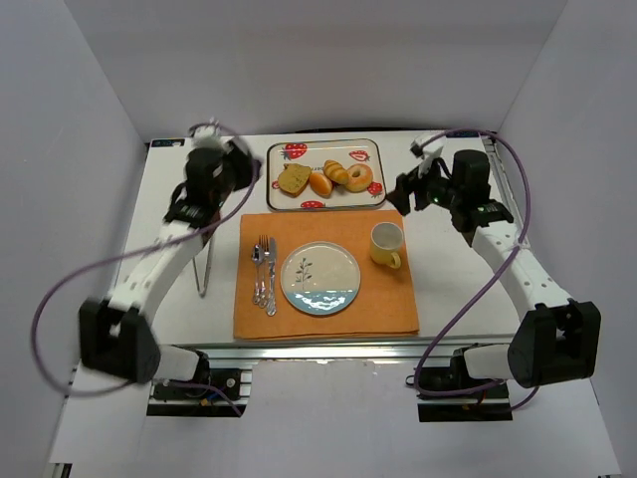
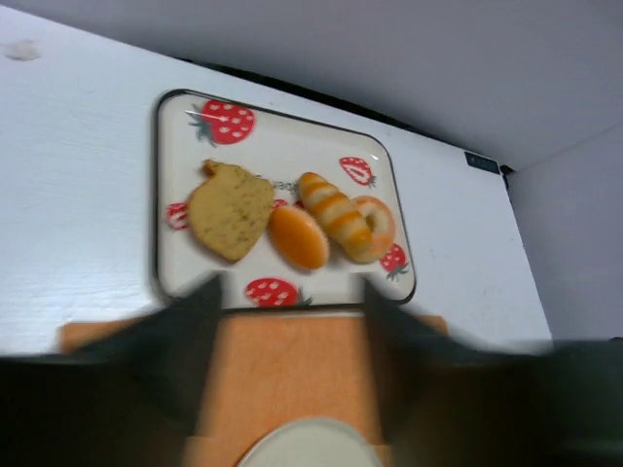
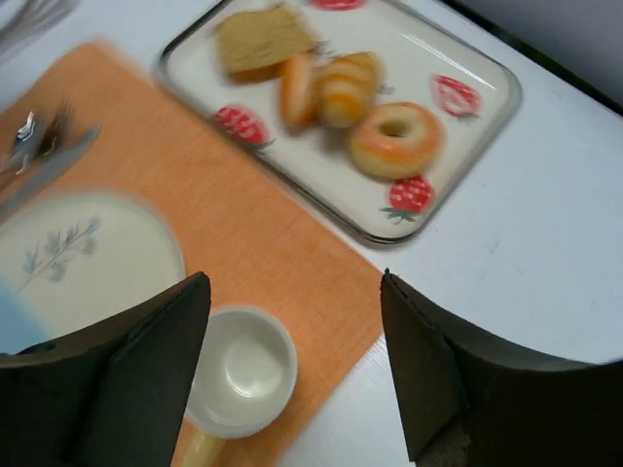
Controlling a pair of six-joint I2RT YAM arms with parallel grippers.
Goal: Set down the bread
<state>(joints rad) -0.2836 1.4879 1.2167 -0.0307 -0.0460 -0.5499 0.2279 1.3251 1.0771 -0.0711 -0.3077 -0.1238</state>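
A strawberry-patterned tray [image 1: 328,145] at the back of the table holds a brown bread slice [image 1: 294,178], an oval roll [image 1: 319,183], a striped roll [image 1: 336,172] and a ring-shaped bread [image 1: 358,177]. My left gripper [image 1: 247,171] hovers just left of the tray. In the left wrist view it [image 2: 292,316] is open and empty, with the bread slice [image 2: 230,210] ahead of it. My right gripper [image 1: 403,191] hangs right of the tray, above the mat's far right corner. It [image 3: 292,282] is open and empty. A white plate [image 1: 320,279] lies on the orange placemat [image 1: 388,309].
A yellow cup [image 1: 386,242] stands on the mat right of the plate, below my right gripper. A fork, knife and spoon [image 1: 264,274] lie left of the plate. Metal tongs lie left of the mat.
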